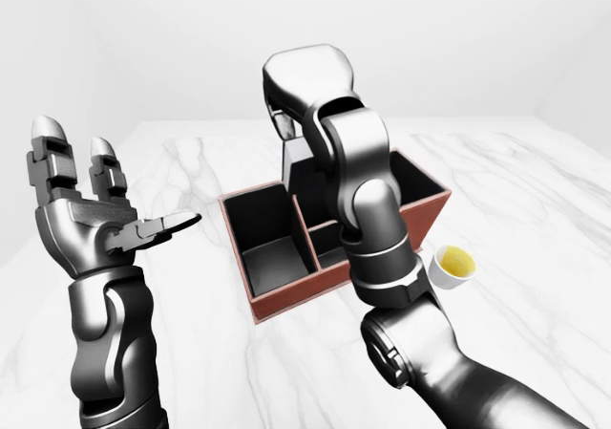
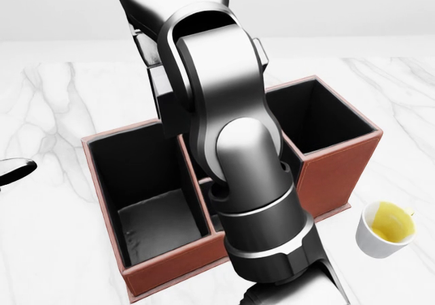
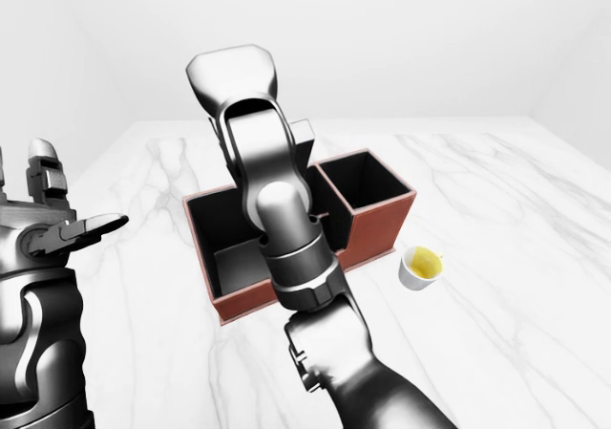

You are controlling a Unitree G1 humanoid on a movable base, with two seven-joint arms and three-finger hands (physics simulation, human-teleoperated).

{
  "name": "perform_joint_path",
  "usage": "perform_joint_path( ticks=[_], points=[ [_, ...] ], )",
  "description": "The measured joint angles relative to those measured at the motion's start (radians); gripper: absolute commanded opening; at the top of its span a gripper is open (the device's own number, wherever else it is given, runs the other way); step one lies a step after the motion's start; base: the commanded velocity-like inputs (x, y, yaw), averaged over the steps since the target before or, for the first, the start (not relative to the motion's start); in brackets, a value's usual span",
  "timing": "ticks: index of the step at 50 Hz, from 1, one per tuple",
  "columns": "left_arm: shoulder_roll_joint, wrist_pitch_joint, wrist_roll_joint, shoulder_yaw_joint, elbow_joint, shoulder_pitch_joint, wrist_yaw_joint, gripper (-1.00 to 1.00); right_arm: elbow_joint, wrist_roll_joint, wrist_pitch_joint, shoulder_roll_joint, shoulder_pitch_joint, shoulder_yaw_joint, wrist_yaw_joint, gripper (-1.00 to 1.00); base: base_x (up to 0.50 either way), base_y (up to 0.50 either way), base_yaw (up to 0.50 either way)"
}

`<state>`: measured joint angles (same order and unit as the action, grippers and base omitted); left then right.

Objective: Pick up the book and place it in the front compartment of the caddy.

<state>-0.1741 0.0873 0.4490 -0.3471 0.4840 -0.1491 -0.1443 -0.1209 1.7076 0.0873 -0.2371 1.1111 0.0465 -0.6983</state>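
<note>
Book point(image 1: 296, 157) — a dark flat slab seen just under the right hand point(image 1: 291, 114), standing upright over the caddy point(image 1: 286, 300). Only a narrow strip shows beside the forearm in the left-eye view; its long axis runs roughly top to bottom of the view, its lower edge still above the caddy's rim. Which compartment it is over cannot be told — the arm covers the spot.

Right hand: raised above the caddy, wrist bent so the hand hangs down from the top of the arm. The fingers are hidden behind the wrist housing and the book, so how far they are closed, and whether they grip the book, cannot be told. The forearm rises steeply from the bottom of the views and fills the middle of the head view.

Left hand point(image 1: 86, 209): held up at the left of the left-eye view, well apart from the caddy, palm turned inward, two fingers point(image 1: 48, 152) pointing up and the thumb out sideways toward the caddy. Spread wide, holding nothing.

Caddy: red-brown walls, black interior, several open-topped compartments, set at a slant on the white marble table point(image 1: 535, 181).

Cup point(image 1: 452, 266): white, yellow inside, just beside the caddy's right end, not touching.
</note>
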Motion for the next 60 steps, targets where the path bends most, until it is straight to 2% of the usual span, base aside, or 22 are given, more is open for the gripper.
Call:
perform_joint_path(
  ticks=[27,60],
  points=[
    [0.004,0.0,-0.007,0.005,-0.001,0.003,0.002,1.0,0.004,-0.003,0.0,0.048,-0.029,-0.012,0.0,-1.0,0.0,0.0,0.0],
    [0.005,0.0,-0.007,0.004,0.0,0.004,0.004,1.0,-0.006,-0.063,0.0,0.114,-0.056,0.043,0.0,-1.0,0.0,0.0,0.0]
  ],
)
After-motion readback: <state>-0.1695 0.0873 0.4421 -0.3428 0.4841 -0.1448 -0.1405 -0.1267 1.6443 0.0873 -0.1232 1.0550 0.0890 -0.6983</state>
